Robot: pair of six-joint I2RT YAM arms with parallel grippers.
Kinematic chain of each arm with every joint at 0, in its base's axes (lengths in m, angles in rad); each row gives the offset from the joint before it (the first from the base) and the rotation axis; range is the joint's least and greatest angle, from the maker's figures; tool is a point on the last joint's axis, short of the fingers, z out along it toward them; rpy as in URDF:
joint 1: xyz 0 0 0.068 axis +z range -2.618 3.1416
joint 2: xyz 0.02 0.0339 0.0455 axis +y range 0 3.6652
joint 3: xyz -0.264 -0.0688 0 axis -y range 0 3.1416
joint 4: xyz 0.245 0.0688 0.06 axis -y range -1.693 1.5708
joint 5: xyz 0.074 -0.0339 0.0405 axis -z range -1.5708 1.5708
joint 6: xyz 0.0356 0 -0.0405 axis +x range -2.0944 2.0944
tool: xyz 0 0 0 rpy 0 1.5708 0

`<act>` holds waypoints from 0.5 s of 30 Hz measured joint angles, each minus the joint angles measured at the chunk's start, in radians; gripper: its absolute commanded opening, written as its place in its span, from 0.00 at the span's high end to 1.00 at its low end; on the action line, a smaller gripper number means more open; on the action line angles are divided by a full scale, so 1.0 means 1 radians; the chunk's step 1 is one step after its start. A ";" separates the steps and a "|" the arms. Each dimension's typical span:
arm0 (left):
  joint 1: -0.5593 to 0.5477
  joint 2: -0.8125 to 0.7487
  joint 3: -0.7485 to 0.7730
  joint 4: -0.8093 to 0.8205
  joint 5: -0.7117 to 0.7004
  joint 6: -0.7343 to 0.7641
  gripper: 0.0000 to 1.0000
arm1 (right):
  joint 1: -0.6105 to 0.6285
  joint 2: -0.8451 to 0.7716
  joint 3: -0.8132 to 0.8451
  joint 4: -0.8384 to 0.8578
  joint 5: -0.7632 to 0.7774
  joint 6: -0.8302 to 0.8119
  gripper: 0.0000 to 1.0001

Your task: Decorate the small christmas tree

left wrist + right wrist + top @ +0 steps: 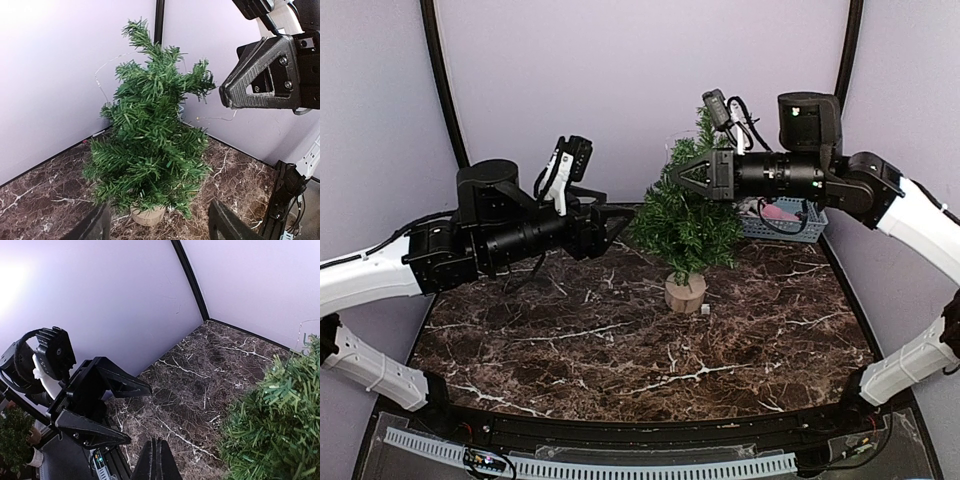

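Observation:
The small christmas tree (685,215) stands upright on its round wooden base (685,292) at the back middle of the marble table. In the left wrist view the tree (150,150) fills the centre. A thin silvery wire (98,76) loops off its upper left, and more of it trails on the right side. My left gripper (620,222) hangs just left of the tree at mid height, open and empty, its fingers (227,225) apart and pointing at the tree. My right gripper (675,172) sits shut in front of the tree's upper part; its jaws (157,455) are pressed together. Whether they pinch the wire does not show.
A blue basket (788,222) holding something pink stands at the back right, behind the right arm. A small white bit (705,310) lies beside the tree's base. Purple walls close in the back and both sides.

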 measured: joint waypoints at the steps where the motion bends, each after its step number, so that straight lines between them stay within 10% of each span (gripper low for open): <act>1: 0.011 -0.011 -0.011 0.000 0.000 -0.014 0.31 | 0.001 0.018 0.016 -0.003 0.001 -0.002 1.00; 15: 0.066 0.021 -0.035 0.001 0.074 -0.088 0.30 | 0.028 0.219 0.188 -0.059 0.034 -0.029 1.00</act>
